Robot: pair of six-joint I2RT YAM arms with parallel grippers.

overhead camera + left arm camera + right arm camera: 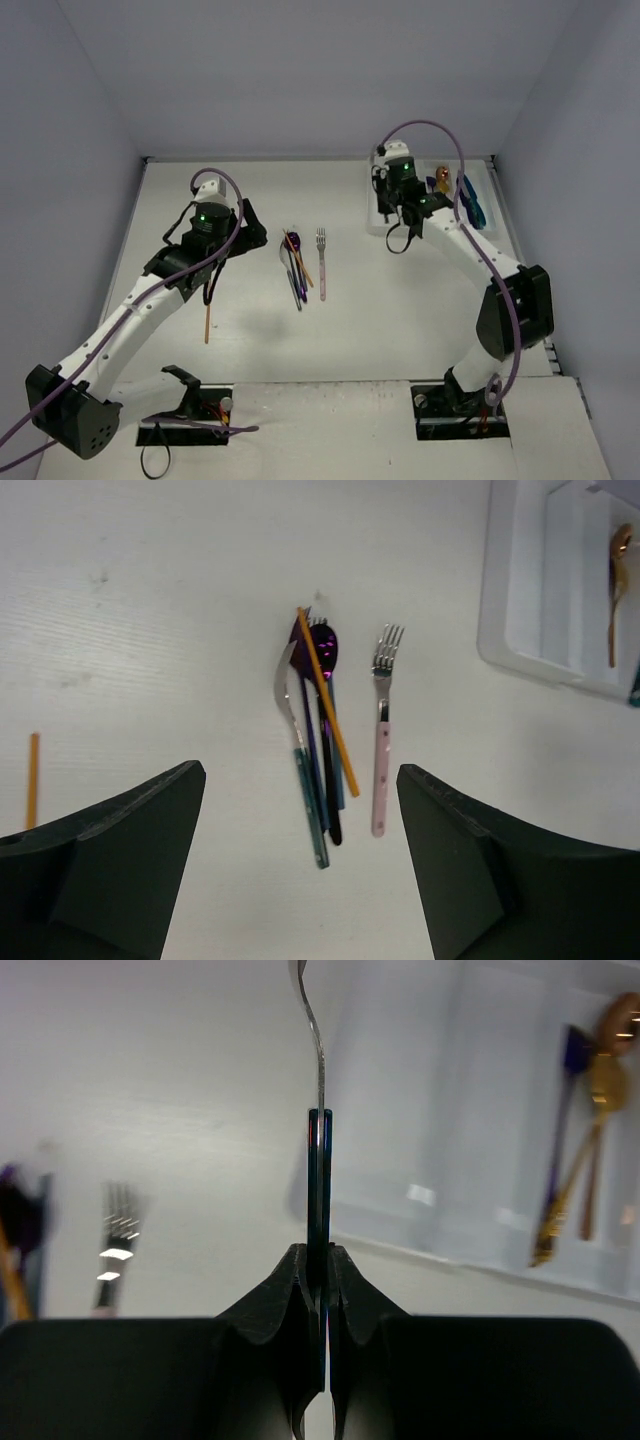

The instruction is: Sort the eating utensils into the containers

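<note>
— While the orange stick (pixel 33 775) lies alone nearest the arm bases, where does the left gripper (pixel 300 772) stand?
— Spread wide and empty to the left of the heap of utensils (pixel 320 730) mid-tabletop (pixel 150 600), with a pink-handled fork (pixel 380 770) just beside the heap. I'd guess it is lined up for a pick.
— And further back?
— The right gripper (pixel 320 1255) is pressed together on a teal-handled utensil (pixel 319 1160), held on edge by the white tray (pixel 450 1110), likely bound for a bare compartment. Gold spoons (pixel 595 1090) share a far one.
</note>
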